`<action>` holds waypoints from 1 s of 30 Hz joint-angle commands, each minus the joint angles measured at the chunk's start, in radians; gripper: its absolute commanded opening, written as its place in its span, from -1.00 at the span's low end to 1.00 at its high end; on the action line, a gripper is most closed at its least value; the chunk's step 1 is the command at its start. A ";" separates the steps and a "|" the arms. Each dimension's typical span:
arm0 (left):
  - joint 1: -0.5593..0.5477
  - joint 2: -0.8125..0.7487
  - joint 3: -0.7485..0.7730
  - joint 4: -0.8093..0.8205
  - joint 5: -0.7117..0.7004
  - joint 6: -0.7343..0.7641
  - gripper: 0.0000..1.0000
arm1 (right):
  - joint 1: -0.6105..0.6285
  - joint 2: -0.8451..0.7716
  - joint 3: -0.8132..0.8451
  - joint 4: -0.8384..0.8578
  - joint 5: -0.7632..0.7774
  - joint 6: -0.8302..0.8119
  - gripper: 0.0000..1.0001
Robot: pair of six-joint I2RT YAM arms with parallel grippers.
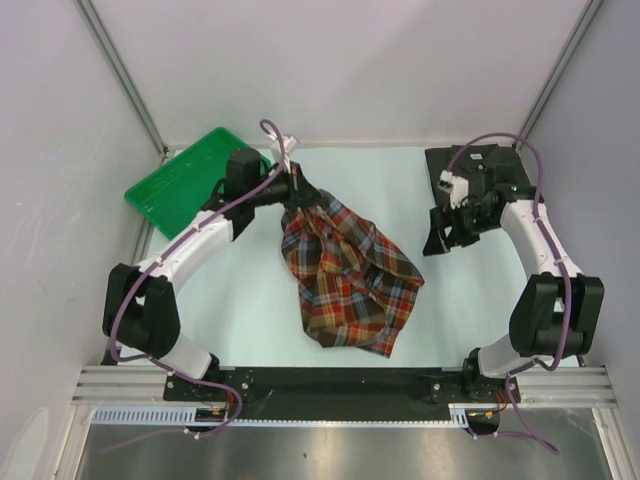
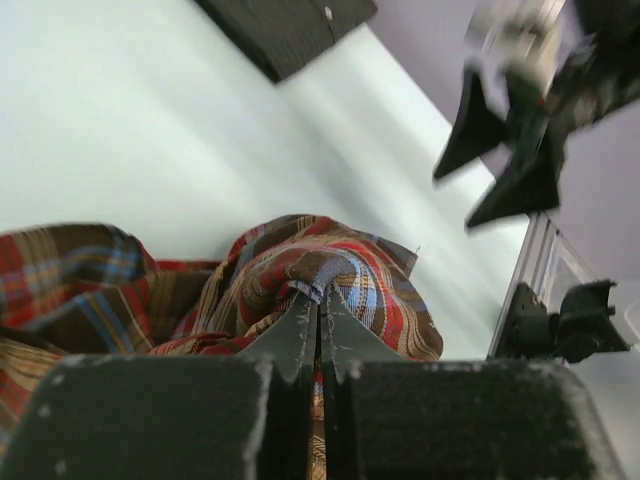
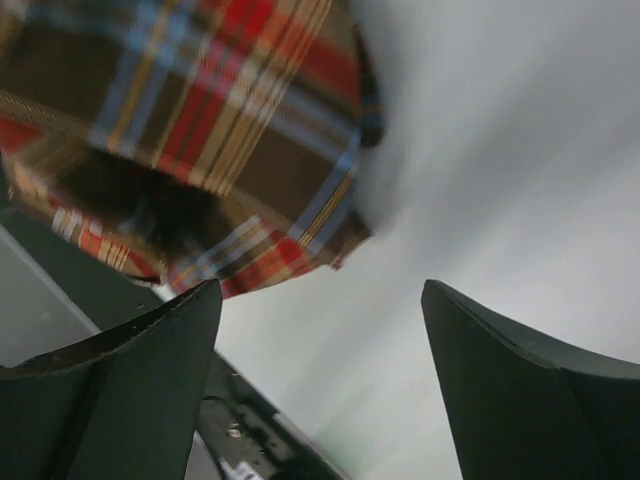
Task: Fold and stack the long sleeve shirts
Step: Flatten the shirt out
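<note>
Two arms, three views.

Top external view: I have the left end effector (image 1: 293, 182) clamped on a bunched edge of the plaid shirt (image 1: 345, 280). The shirt trails from it toward the near edge of the table (image 1: 250, 310) as a crumpled, roughly oval heap. Its long axis runs from the pinch diagonally toward the right arm's base. The right end effector (image 1: 447, 235) sits just beside the heap's right-hand corner and is the nearer one to the free cloth. I judge that the coming grasp turns on that corner lying to its left and slightly nearer. Behind the right end effector rests the charcoal shirt (image 1: 480, 165), a flat dark rectangle. A green tray (image 1: 180, 185) of rigid plastic lies to the left of the left end effector.

Left wrist view: fingers (image 2: 295, 330) together, with a fold of soft woven check pinched at their tips and the rest sagging beyond in loose folds.

Right wrist view: fingers (image 3: 140, 380) apart, nothing between them. Blurred plaid cloth fills the space up and left of them, not touching.
</note>
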 commanded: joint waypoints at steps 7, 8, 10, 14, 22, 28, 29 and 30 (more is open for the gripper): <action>0.058 -0.064 0.070 0.057 0.060 -0.013 -1.00 | 0.095 0.033 -0.313 0.355 -0.107 0.338 0.78; 0.067 -0.068 0.065 0.057 0.060 -0.018 -1.00 | 0.107 0.045 -0.316 0.358 -0.097 0.338 0.74; 0.076 -0.084 0.056 0.051 0.067 -0.016 -1.00 | 0.135 0.090 -0.319 0.358 -0.082 0.339 0.47; 0.087 -0.108 0.057 0.010 0.127 0.022 -1.00 | 0.112 0.174 -0.277 0.362 -0.029 0.352 -0.71; -0.129 -0.188 0.042 -0.377 0.152 0.457 -1.00 | -0.049 0.248 0.385 0.345 0.074 0.381 -1.00; -0.480 -0.003 0.149 -0.473 0.021 0.501 -0.33 | -0.016 0.283 0.746 0.340 0.015 0.262 -1.00; -0.461 0.022 0.189 -0.550 0.038 0.508 -0.27 | -0.002 0.273 0.765 0.314 0.018 0.199 -1.00; -0.430 0.045 0.247 -0.576 0.074 0.513 -0.21 | 0.026 0.253 0.758 0.303 0.024 0.148 -1.00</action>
